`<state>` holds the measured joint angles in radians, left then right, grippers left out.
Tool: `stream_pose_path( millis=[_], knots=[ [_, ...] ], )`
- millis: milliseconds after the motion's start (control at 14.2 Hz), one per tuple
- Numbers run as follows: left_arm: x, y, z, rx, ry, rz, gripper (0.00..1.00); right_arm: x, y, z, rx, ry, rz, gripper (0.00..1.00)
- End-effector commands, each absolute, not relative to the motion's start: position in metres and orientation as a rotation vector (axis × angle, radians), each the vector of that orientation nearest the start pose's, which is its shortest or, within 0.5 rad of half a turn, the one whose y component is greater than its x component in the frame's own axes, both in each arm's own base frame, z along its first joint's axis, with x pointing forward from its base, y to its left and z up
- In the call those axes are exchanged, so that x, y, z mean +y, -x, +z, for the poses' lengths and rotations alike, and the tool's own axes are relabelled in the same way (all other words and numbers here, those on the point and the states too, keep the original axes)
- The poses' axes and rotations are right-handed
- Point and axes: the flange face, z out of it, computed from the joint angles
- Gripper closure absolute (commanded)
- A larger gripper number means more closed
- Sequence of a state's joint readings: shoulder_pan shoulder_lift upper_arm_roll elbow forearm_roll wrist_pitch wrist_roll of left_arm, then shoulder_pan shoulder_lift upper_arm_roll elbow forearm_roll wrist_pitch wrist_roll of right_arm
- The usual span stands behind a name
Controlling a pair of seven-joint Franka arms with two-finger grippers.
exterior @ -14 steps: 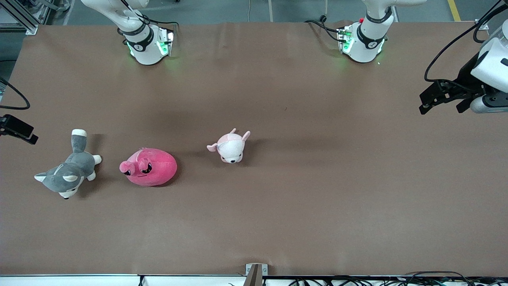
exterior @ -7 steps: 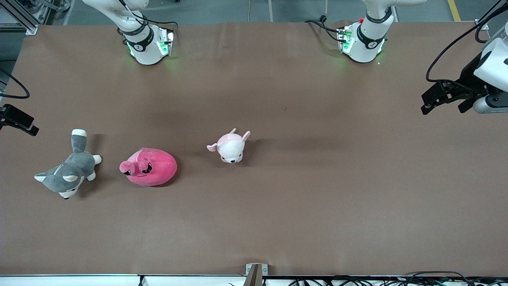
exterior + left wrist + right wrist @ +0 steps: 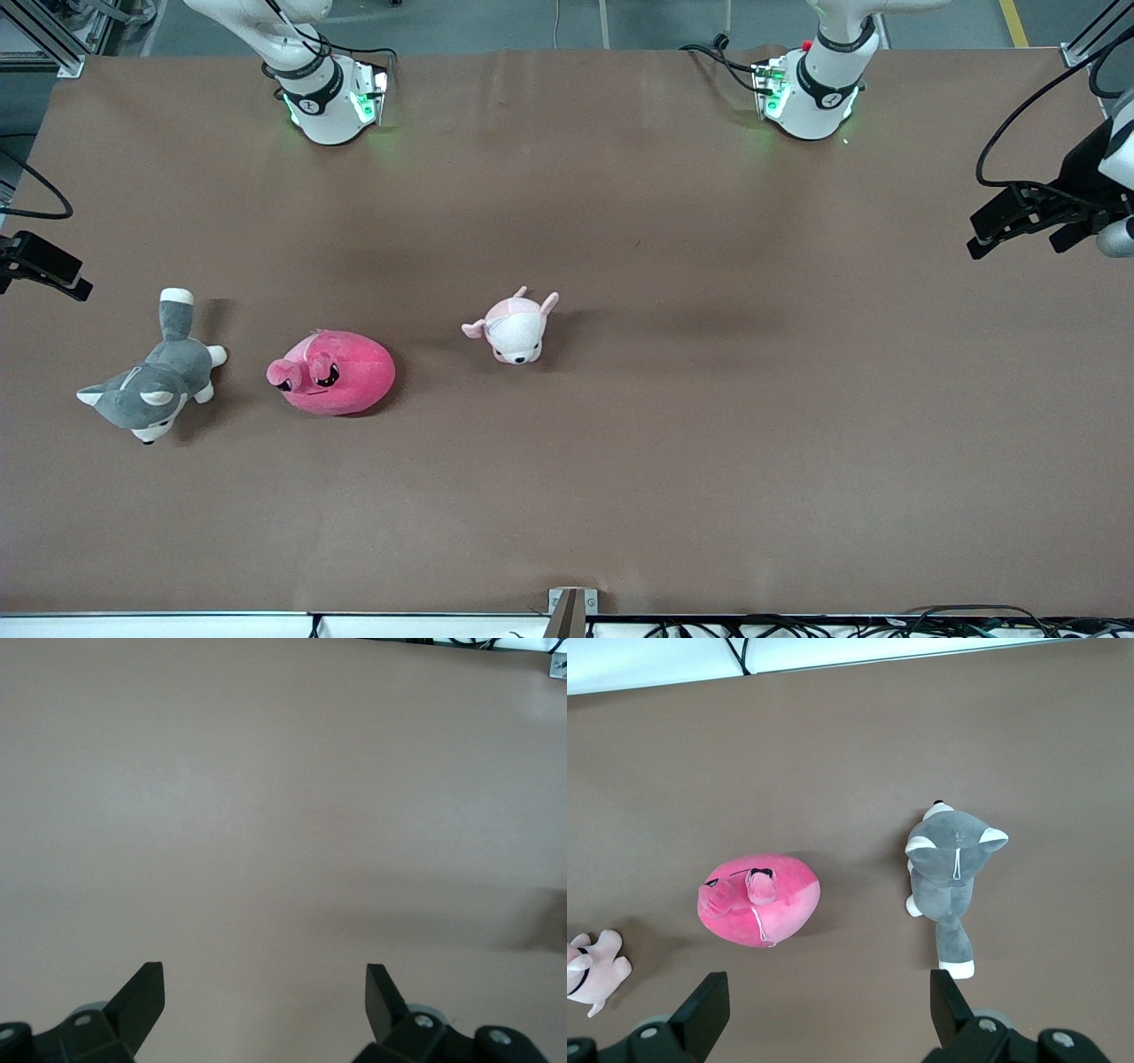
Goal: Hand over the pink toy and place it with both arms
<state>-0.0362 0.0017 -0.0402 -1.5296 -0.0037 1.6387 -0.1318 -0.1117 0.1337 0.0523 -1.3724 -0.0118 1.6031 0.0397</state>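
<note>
Hot-pink rounded plush toy (image 3: 332, 372), long axis 3–9 o'clock, second nearest spread-fingered right gripper (image 3: 824, 1014); left gripper (image 3: 264, 1005) spread, waiting, well apart

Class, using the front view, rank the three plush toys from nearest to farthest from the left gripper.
The left gripper hangs open over the left arm's end of the table.
1. Pale pink-and-white plush, mid-table.
2. Pink toy, toward the right arm's end.
3. Grey plush, closest to the right arm's end.
</note>
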Motion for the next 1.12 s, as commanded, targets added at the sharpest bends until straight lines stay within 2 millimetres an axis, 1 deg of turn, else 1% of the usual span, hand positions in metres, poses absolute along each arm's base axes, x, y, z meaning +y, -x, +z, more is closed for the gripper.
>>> stream_pose_path(
  millis=[0, 70, 140, 211, 421, 561, 772, 912, 1053],
  knots=[
    [-0.043, -0.556, 0.656, 0.038, 3.158, -0.185, 0.00, -0.037, -0.585, 0.652, 0.134, 3.171, -0.155, 0.00],
    [-0.039, -0.557, 0.656, 0.039, 3.157, -0.185, 0.00, -0.039, -0.583, 0.653, 0.124, 3.173, -0.150, 0.00],
    [-0.025, -0.557, 0.655, -0.002, 3.162, -0.181, 0.00, -0.039, -0.581, 0.647, 0.106, 3.175, -0.133, 0.00],
    [-0.022, -0.558, 0.656, -0.010, 3.165, -0.185, 0.00, -0.039, -0.577, 0.645, 0.108, 3.172, -0.140, 0.00],
    [-0.024, -0.557, 0.657, -0.029, 3.165, -0.188, 0.00, -0.036, -0.566, 0.636, 0.102, 3.175, -0.159, 0.00],
    [-0.028, -0.557, 0.658, -0.022, 3.167, -0.192, 0.00, -0.036, -0.561, 0.629, 0.102, 3.176, -0.133, 0.00],
    [-0.028, -0.557, 0.658, -0.008, 3.166, -0.190, 0.00, -0.037, -0.559, 0.627, 0.095, 3.181, -0.113, 0.00],
    [-0.028, -0.557, 0.658, 0.010, 3.160, -0.190, 0.00, -0.037, -0.559, 0.619, 0.094, 3.182, -0.088, 0.00],
    [-0.023, -0.556, 0.659, 0.101, 3.148, -0.193, 0.00, -0.037, -0.558, 0.620, 0.094, 3.182, -0.088, 0.00]
  ],
)
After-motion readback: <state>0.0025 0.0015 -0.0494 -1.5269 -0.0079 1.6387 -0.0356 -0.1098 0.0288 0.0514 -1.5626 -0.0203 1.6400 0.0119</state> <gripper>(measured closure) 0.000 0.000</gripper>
